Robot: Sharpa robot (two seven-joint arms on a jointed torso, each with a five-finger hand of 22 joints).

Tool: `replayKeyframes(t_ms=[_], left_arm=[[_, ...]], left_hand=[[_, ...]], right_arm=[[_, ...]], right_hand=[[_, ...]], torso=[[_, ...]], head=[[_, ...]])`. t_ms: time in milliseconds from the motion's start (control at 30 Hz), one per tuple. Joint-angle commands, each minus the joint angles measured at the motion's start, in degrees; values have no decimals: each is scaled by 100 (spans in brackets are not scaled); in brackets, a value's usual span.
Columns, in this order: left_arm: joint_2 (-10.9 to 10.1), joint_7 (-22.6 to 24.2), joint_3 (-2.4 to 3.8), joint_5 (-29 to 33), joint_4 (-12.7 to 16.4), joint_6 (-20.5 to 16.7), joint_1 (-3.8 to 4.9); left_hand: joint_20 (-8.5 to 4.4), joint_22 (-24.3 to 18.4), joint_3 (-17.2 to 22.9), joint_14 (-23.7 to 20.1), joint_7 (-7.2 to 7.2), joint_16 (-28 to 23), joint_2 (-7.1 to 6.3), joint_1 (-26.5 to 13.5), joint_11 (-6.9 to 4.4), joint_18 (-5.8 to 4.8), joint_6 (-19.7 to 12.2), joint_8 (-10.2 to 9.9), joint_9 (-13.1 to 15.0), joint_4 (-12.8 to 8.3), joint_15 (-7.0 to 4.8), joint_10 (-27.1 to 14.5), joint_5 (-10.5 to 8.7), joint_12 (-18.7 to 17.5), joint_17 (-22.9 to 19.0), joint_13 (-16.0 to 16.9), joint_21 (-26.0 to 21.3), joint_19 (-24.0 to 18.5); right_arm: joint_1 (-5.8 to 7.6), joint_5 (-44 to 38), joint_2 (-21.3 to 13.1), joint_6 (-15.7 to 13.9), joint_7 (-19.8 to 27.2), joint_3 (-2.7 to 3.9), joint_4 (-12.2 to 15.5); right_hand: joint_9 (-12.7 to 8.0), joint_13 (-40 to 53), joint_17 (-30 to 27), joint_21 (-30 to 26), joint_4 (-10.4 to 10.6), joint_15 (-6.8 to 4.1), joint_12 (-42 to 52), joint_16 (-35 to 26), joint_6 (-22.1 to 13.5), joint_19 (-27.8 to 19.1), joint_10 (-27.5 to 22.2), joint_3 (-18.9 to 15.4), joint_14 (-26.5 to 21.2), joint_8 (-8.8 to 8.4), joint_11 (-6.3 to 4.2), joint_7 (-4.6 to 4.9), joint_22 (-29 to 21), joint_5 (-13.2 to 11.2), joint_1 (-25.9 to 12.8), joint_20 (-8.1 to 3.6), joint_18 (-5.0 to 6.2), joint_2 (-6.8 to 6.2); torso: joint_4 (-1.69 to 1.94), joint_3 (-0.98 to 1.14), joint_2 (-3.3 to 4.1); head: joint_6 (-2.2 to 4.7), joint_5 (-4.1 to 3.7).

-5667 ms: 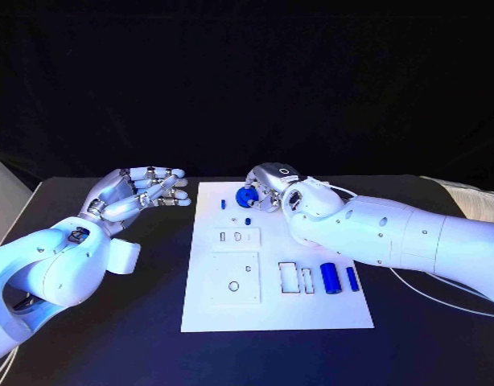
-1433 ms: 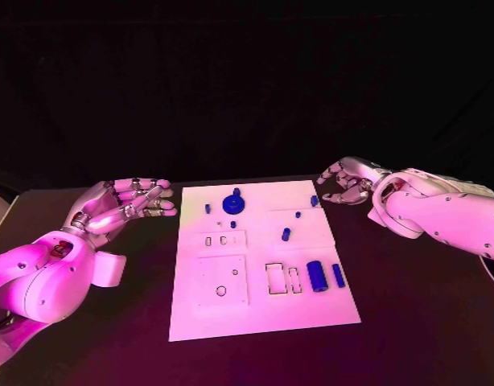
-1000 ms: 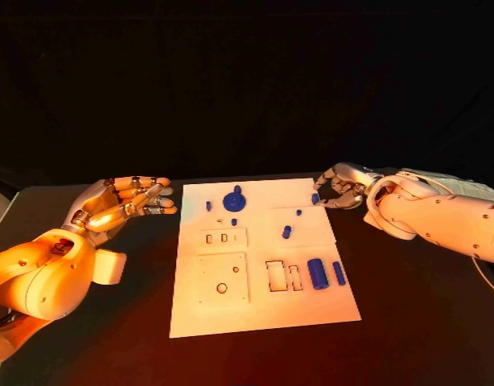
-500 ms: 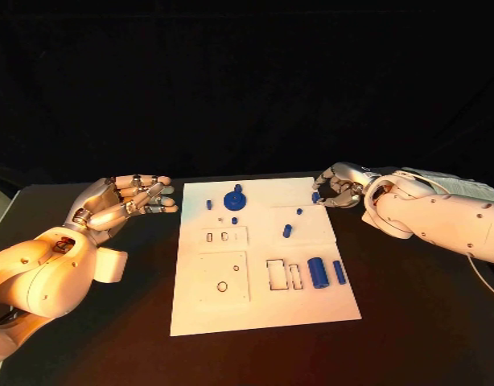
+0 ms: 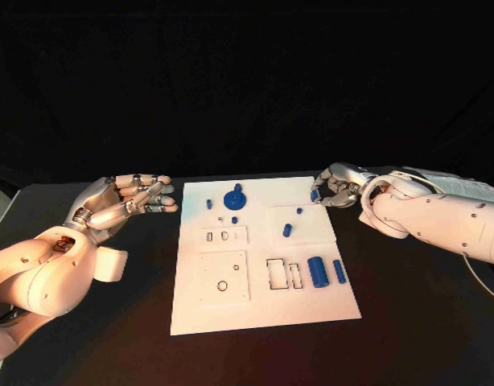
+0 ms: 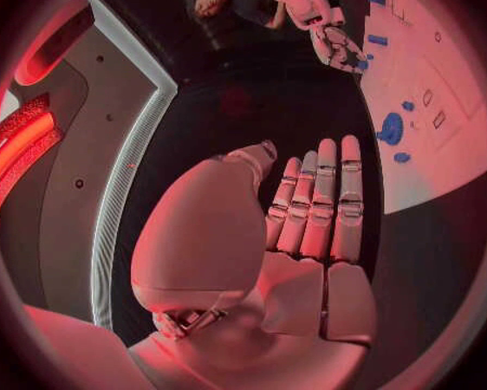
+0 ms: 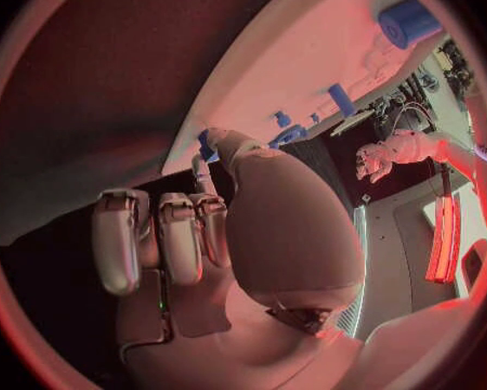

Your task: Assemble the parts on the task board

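Right hand (image 5: 338,193) had left the blue gear (image 5: 234,199) at the far-left part of the task board (image 5: 259,310) and swung out past the board's far right corner, then crept back in over the last second until its fingers (image 5: 323,191) reached the small blue peg (image 5: 314,195) at that corner. Fingers were curled around the peg; it looked like a pinch, but neither the head view nor the right wrist view showed clearly whether they had closed on it, so I couldn't tell. Left hand (image 5: 125,202) was parked above the desk (image 5: 108,338) just off the board's far left edge, fingers loosely apart, holding nothing, barely moved over the whole stretch. Board was flat in the middle of the desk. Rest of the parts on it: gear with a short pin (image 5: 209,205) beside it, a small stud (image 5: 234,219) nearer, two small pieces mid-board (image 5: 286,230), and the big cylinder (image 5: 317,269) plus slim bar (image 5: 339,271) beside the empty rectangular slots at the near right. My read: picking the peg was in progress, assembly was early. Risks: the peg was tiny and right at the board edge, so an off-centre pinch could flick it onto the black desk; pushing down could shift or tip the board and disturb the loose pieces; a skewed grip would jam it at insertion.
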Motion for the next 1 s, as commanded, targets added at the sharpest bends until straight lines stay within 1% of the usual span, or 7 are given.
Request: replayKeyframes(t_ms=[33,467,533,733,800,933,1000], left_arm=[[13,37,4,-10,6,94,-2],[10,25,4,-10,1,98,-3],[9,22,4,-10,2,98,-3],[5,16,4,-10,2,101,-3],[4,14,4,-10,2,101,-3],[2,13,4,-10,2,100,-3],[1,12,4,-10,2,100,-3]], left_hand=[[-14,8,30,-48,52,20,-53,-16,17,72,-4,27,6,3,-1,42,-34,-27,6,3,31,-14],[-14,8,37,-54,55,25,-57,-21,19,72,-9,26,5,6,0,43,-35,-36,17,1,34,-17],[-14,8,37,-54,55,25,-57,-21,19,72,-9,26,5,6,0,43,-35,-36,17,1,34,-17],[-14,8,38,-56,57,26,-59,-25,20,72,-11,25,5,7,0,42,-35,-38,20,1,35,-18],[-14,8,38,-56,57,26,-59,-25,20,72,-11,25,5,7,0,42,-35,-38,20,1,35,-18],[-14,8,38,-56,57,26,-59,-25,20,72,-11,25,5,7,0,42,-35,-38,20,1,35,-18],[-14,8,38,-56,57,26,-59,-25,20,72,-11,25,5,7,0,42,-35,-38,20,1,35,-18]], right_arm=[[-13,-39,15,109,-7,-3,-6],[-16,-38,43,65,-31,-3,-14],[-17,-31,48,56,-38,-3,-10],[-20,22,56,11,-41,-3,10],[-22,40,57,-9,-42,-3,15],[-25,80,61,-59,-43,-3,32],[-26,100,62,-87,-43,-3,46]], right_hand=[[9,1466,1450,20,2,-36,23,28,26,384,544,27,572,30,-34,-2,888,24,7,-19,-98,68],[8,1477,1457,29,8,-51,34,30,30,387,555,27,574,32,-42,-6,898,11,-6,-35,-101,57],[17,1483,1453,26,22,-62,39,29,78,387,561,41,573,60,-55,-22,895,12,-17,-48,-100,80],[91,1502,1456,25,56,-141,57,29,322,390,580,203,574,251,-157,-136,901,182,-30,-121,-101,274],[130,1509,1454,27,17,-175,64,28,384,392,587,332,573,335,-198,-176,905,147,25,-153,-101,392],[194,1509,1461,26,-89,-200,64,31,384,394,587,564,575,450,-223,-197,909,157,85,-186,-103,525],[221,1509,1466,31,-148,-201,64,32,355,397,587,673,576,491,-222,-191,917,113,97,-190,-105,554]], torso=[[5,-7,-3],[1,-11,-5],[1,-10,-5],[2,-10,-7],[2,-9,-4],[0,-7,-7],[-1,-5,-4]], head=[[-13,-7],[-27,3],[-25,1],[-32,0],[-29,-6],[-32,-2],[-30,0]])
